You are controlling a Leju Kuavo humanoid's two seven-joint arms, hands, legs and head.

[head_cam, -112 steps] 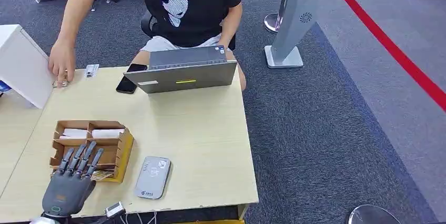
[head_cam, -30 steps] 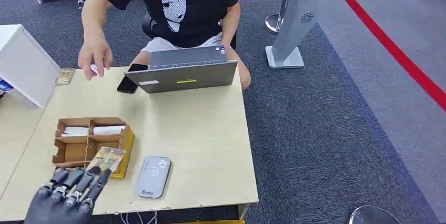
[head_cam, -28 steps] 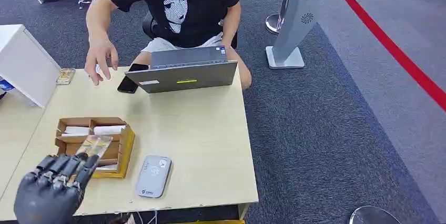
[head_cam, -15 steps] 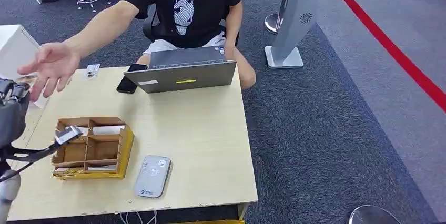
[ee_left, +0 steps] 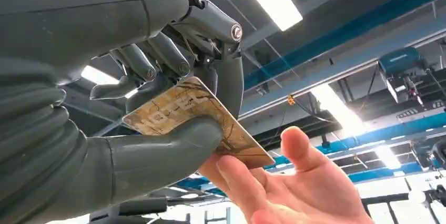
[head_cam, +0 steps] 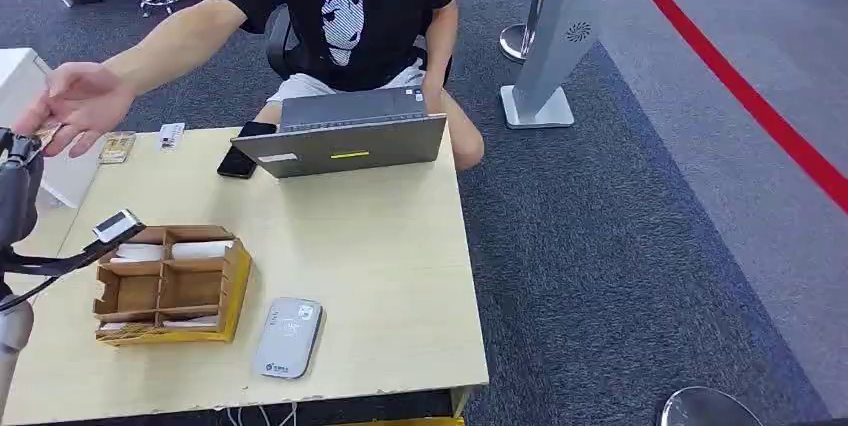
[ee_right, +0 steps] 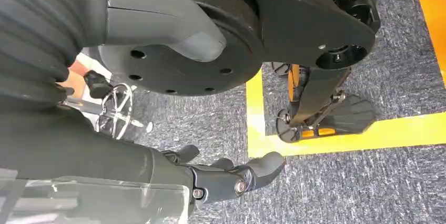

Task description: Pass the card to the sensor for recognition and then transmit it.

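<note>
Since the earlier frame the left hand (ee_left: 158, 103) has lifted the card (ee_left: 197, 119) from the cardboard organiser to the person's palm (ee_left: 294, 192), thumb-pinched; it looks thin, stiff, slippery, so take the free edge.

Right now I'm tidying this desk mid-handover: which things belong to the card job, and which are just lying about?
Part of the job:
card, pinched in the left hand
person's open hand beneath it
grey sensor on the table
cardboard organiser

Lying about:
laptop
phone
</note>
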